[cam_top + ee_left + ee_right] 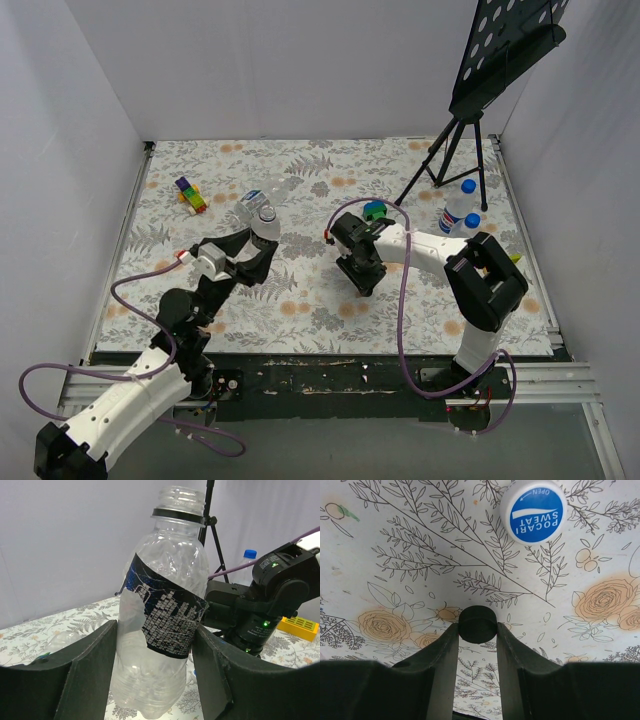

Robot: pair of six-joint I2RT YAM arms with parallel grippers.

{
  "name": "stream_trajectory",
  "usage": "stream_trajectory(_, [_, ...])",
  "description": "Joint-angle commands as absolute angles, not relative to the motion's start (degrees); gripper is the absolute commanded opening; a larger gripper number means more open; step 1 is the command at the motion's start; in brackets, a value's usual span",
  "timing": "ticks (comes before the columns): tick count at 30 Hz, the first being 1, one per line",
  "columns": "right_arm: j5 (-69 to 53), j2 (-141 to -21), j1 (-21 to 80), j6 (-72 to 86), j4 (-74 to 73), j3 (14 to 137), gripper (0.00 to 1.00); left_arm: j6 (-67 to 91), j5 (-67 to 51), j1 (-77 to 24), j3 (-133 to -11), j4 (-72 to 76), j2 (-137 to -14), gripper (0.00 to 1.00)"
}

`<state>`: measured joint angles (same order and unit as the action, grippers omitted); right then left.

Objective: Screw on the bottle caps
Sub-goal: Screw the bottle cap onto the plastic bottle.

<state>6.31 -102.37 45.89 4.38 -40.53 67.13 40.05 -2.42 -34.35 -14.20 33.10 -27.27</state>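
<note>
Nipped between the fingers [439,652] of the right gripper [477,635]: a black cap [477,624], touched on both flanks, round face turned to the wrist camera. Hard to say from this angle whether raised off the floral tablecloth [395,555] or resting on it. Farther out, well apart from the fingertips and flat on the cloth: a blue-and-white cap [533,511], printed POCARI SWEAT and OPEN with an arrow. Clamped in the left gripper [155,665], upright between its two dark pads [90,675]: a clear bottle [167,565], mouth open and uncapped, black ring under the thread, torn dark label round the middle. Beyond it, across the table, the right arm [272,600] with small green lights, then a yellow block [300,625] at the far right. From above, both grippers near the middle of the cloth, well apart, left one holding its bottle left of centre. Just beside that bottle, on the far side, lying down: a second clear bottle [243,206]. Just behind the right gripper: a green block [375,211]. Near the right edge, upright by the tripod [450,150] of a music stand [505,50]: two blue-capped bottles [457,208]. Toward the far left: a cluster of multicoloured blocks [190,195]
</note>
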Motion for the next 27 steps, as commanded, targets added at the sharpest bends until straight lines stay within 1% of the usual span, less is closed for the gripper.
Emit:
stream_trajectory(1, [7.12, -101.43, 46.23, 4.40, -41.13, 69.17, 0.26, 38.24, -5.01, -34.37, -16.96, 31.56, -28.30, 0.00])
stream_trajectory(8, [0.54, -92.39, 46.14, 0.44, -42.01, 71.62, 0.25, 35.25, -10.89, -34.37, -18.54, 27.69, -31.37, 0.00])
stream_trajectory(15, [-7.46, -81.84, 46.14, -5.97, -45.60, 78.47, 0.24, 30.94, -18.44, -34.37, -19.16, 25.32, -33.22, 0.00])
stream_trajectory(24, [-20.02, -77.26, 46.05, -13.88, -52.64, 92.88, 0.23, 26.11, -26.27, -34.37, -21.27, 19.78, -37.26, 0.00])
stream_trajectory(27, [-22.32, -77.17, 46.14, -16.34, -54.05, 96.14, 0.23, 25.49, -28.03, -34.37, -22.15, 18.28, -38.40, 0.00])
